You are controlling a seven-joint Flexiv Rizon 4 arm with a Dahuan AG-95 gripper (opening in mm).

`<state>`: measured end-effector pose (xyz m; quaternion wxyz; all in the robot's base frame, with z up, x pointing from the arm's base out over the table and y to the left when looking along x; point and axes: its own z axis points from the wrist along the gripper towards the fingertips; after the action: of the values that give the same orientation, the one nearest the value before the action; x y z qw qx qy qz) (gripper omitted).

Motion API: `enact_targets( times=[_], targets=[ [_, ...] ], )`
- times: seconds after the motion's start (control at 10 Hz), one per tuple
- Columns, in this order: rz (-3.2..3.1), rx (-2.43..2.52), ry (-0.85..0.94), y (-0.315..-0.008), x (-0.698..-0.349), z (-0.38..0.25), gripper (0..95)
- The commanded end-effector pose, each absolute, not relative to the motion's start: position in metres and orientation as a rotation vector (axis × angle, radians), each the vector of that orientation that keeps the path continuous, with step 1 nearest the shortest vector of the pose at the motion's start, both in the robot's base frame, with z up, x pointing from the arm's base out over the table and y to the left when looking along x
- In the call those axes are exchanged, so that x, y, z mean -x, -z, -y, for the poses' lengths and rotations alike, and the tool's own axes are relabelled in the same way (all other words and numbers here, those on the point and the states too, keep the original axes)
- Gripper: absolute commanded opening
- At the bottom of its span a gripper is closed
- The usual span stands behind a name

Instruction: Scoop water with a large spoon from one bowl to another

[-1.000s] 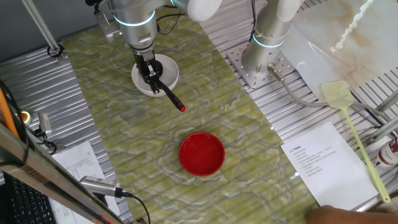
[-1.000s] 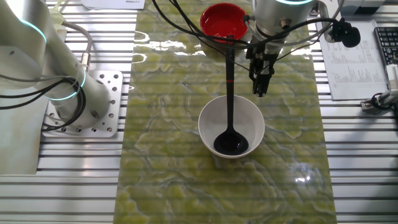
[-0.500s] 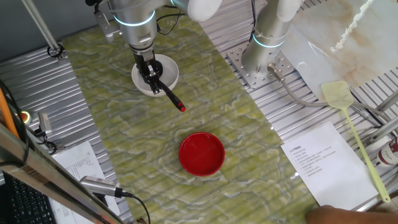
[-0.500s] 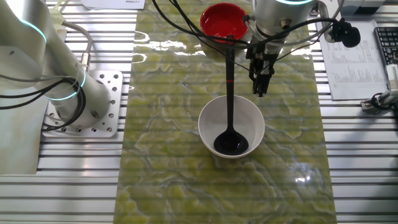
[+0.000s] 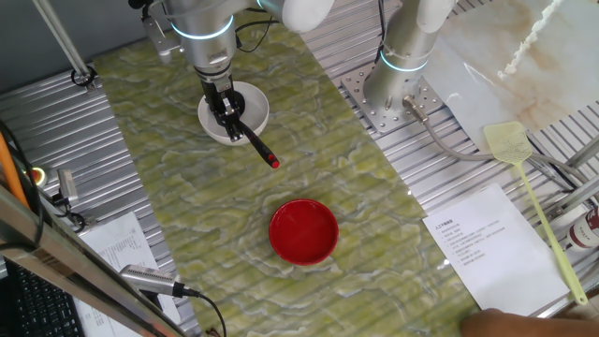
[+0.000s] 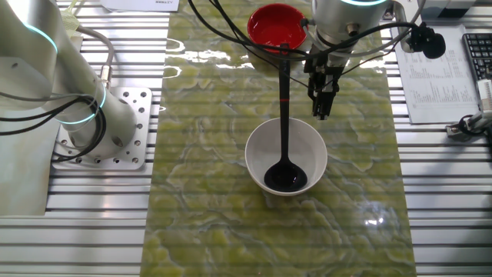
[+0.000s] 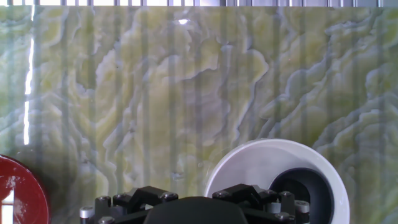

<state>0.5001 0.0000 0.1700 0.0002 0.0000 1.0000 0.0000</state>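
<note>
Black ladle (image 6: 284, 131) sits with its scoop at the bottom of the white bowl (image 6: 311, 150), handle leaning over the rim toward the red bowl (image 6: 277, 25). Gripper (image 6: 320, 114) hangs beside the handle, over the bowl's edge, not touching it as far as I can see (fingers close together; open or closed, cannot tell). Red bowl stands well apart on the green marbled mat (image 5: 374, 243). Yellow fly swatter (image 5: 524, 178) lies off to the side.
</note>
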Motion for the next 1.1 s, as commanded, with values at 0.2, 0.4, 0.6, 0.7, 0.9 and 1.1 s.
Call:
enact_targets(
  times=[0.2,0.4,0.6,0.7,0.9,1.1],
  targets=[
    [-3.117,0.296,0.173,-0.1700,-0.5000,0.0000,0.0],
    [-3.121,0.296,0.189,-0.1710,-0.4996,-0.0005,0.0],
    [-3.121,0.297,0.194,-0.1712,-0.4999,-0.0006,0.0],
    [-3.121,0.297,0.195,-0.1713,-0.4999,-0.0006,0.0],
    [-3.121,0.294,0.201,-0.1719,-0.5001,-0.0009,0.0],
    [-3.121,0.293,0.205,-0.1723,-0.5001,-0.0011,0.0]
  ],
)
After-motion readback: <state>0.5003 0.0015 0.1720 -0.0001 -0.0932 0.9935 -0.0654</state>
